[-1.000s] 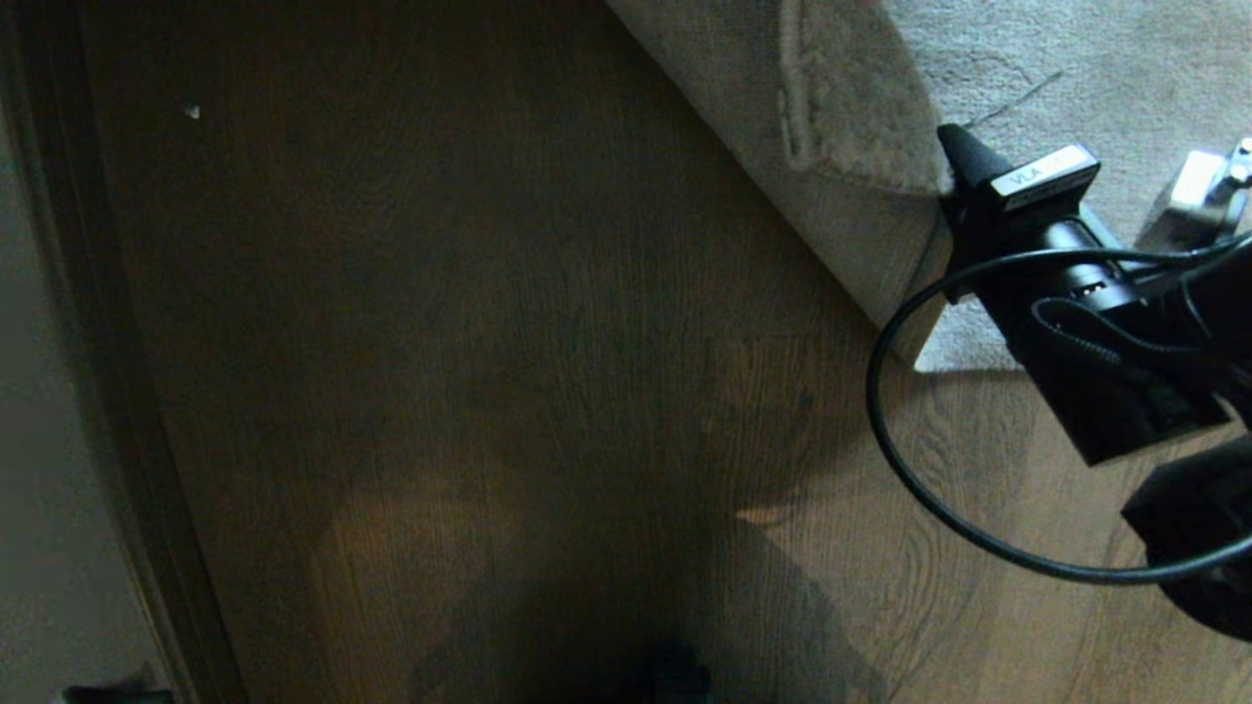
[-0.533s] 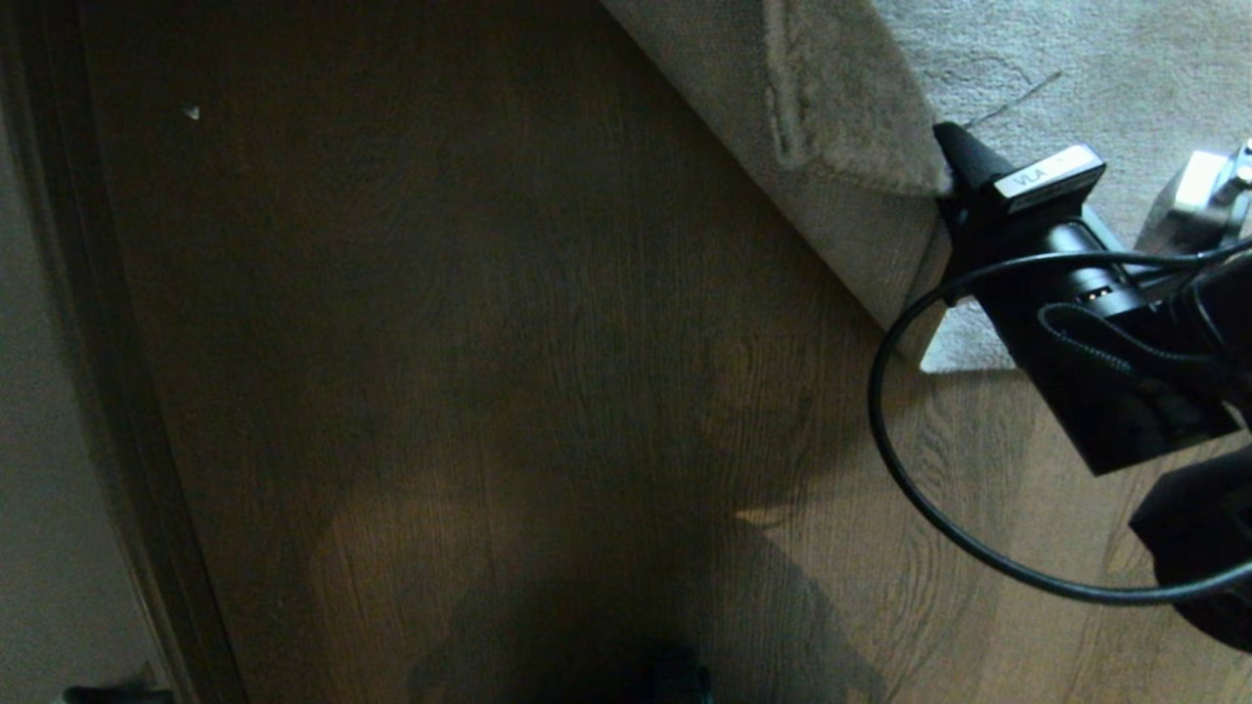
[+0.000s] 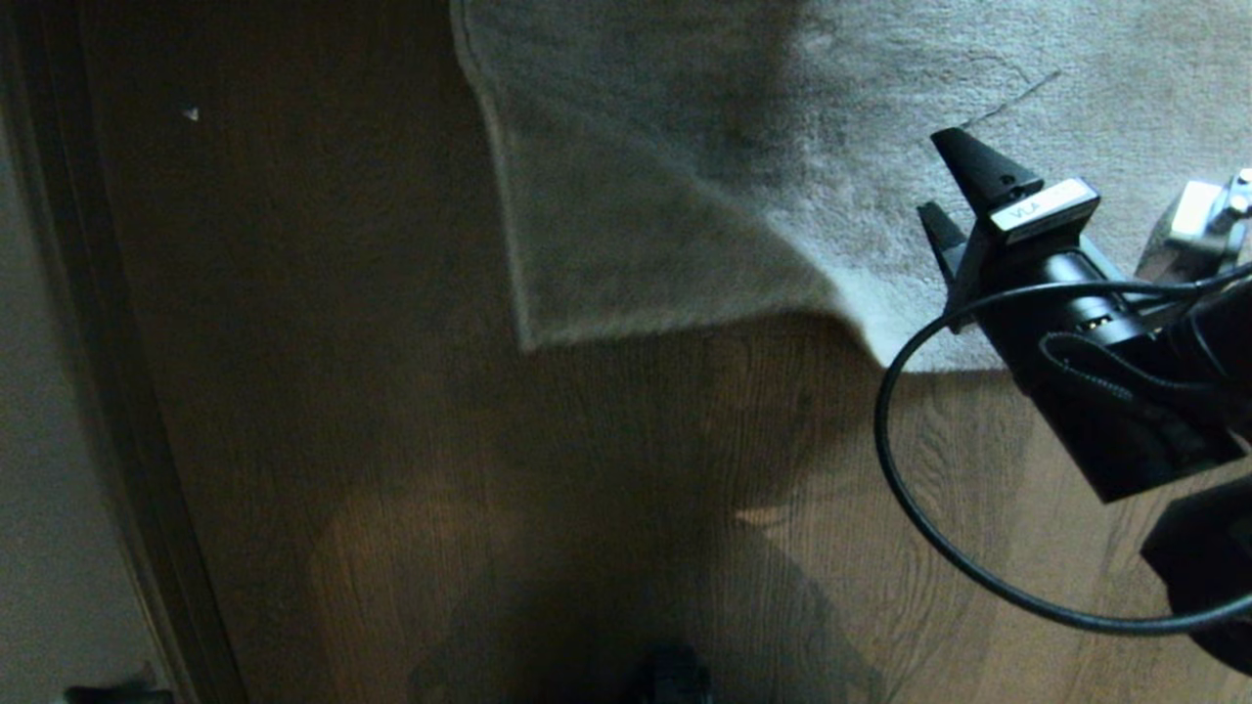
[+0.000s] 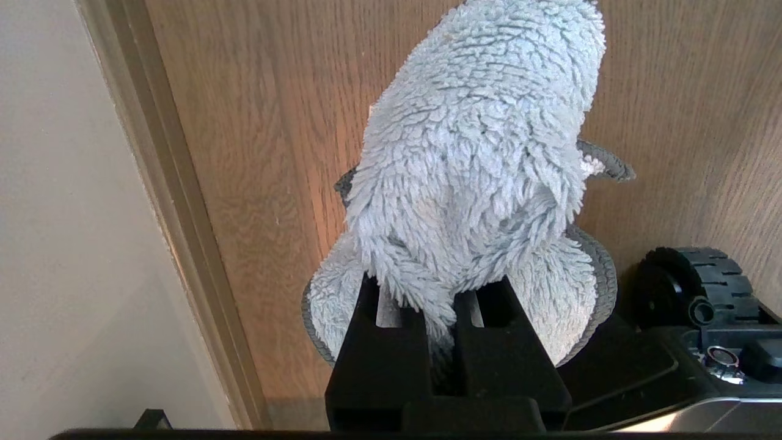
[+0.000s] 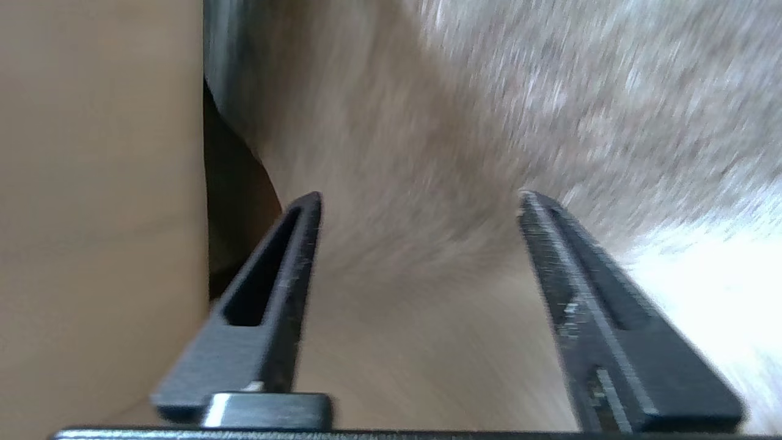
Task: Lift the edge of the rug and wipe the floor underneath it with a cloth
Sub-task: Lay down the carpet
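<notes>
Head view: rug edge (image 3: pixel 675 328) lies mid-frame on floor (image 3: pixel 411 469); right claw (image 3: pixel 954 200) at right, fingers spread, nothing gripped. Left wrist view: cloth (image 4: pixel 476 153) is clamped in closed left claw (image 4: pixel 443 333). Right wrist view: rug fills frame, blurred.

Wood floor (image 3: pixel 391 440); grey rug (image 3: pixel 685 196)

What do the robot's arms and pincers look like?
Both are matte black. The right pincer has two tapered, pointed fingers, a white label strip on its housing, and a black cable looping beside it. The left pincer has blocky, slotted black fingers.
</notes>
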`<state>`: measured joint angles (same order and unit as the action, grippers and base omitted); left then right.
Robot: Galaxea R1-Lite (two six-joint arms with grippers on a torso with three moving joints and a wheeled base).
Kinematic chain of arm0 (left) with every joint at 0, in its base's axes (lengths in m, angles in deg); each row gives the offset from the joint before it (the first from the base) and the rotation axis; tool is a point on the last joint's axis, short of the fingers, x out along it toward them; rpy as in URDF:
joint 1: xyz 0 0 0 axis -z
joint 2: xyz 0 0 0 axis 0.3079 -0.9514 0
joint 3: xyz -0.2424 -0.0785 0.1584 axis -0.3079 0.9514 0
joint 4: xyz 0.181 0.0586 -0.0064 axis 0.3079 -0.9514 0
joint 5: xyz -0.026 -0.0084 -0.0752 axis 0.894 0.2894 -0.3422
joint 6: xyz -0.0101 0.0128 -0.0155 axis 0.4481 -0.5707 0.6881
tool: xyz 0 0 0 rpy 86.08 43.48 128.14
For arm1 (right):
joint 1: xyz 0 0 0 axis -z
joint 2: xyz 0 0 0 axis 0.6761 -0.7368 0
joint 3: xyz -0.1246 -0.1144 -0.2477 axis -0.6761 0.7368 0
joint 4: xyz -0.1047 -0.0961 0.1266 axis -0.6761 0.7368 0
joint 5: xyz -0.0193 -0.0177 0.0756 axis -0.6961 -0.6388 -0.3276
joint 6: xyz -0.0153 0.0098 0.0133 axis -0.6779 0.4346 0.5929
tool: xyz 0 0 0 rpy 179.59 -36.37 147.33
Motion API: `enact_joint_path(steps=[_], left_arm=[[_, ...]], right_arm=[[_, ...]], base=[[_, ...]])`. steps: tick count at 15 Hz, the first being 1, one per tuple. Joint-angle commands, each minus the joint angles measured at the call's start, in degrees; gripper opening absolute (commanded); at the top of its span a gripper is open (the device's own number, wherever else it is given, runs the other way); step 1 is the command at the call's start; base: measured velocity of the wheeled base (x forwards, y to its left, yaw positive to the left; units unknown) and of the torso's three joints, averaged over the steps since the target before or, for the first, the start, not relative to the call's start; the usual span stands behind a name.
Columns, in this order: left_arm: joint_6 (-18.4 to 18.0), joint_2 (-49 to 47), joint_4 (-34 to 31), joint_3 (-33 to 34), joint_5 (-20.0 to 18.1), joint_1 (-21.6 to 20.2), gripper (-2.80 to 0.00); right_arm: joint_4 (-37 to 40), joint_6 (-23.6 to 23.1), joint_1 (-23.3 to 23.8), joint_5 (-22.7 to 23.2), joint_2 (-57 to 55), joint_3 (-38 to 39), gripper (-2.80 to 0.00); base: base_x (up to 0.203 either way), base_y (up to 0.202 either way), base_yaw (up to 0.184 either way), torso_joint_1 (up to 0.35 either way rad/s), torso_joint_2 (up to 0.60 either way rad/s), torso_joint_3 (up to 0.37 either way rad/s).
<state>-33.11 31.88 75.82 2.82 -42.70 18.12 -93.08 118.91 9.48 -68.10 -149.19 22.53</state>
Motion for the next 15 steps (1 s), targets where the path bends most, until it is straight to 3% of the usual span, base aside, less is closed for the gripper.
enact_joint_path(steps=[1,8,14,15], left_arm=[[-0.01,0.0,-0.07,-0.01,0.04,-0.01,-2.8],[-0.01,0.0,-0.07,-0.01,0.04,-0.01,-2.8],[-0.01,0.0,-0.07,0.08,0.04,-0.01,-2.8],[-0.01,0.0,-0.07,-0.01,0.04,-0.01,-2.8]], right_arm=[[-2.69,0.32,-3.25,0.09,0.45,0.7,0.0],[-2.69,0.15,-13.55,0.09,-0.91,5.75,0.0],[-2.69,-5.05,-14.05,0.01,-9.07,4.2,0.0],[-2.69,-5.2,-14.05,-0.07,-9.81,3.65,-2.8]], base=[[0.0,0.0,0.0,0.0,0.0,0.0],[0.0,0.0,0.0,0.0,0.0,0.0],[0.0,0.0,0.0,0.0,0.0,0.0],[0.0,0.0,0.0,0.0,0.0,0.0]])
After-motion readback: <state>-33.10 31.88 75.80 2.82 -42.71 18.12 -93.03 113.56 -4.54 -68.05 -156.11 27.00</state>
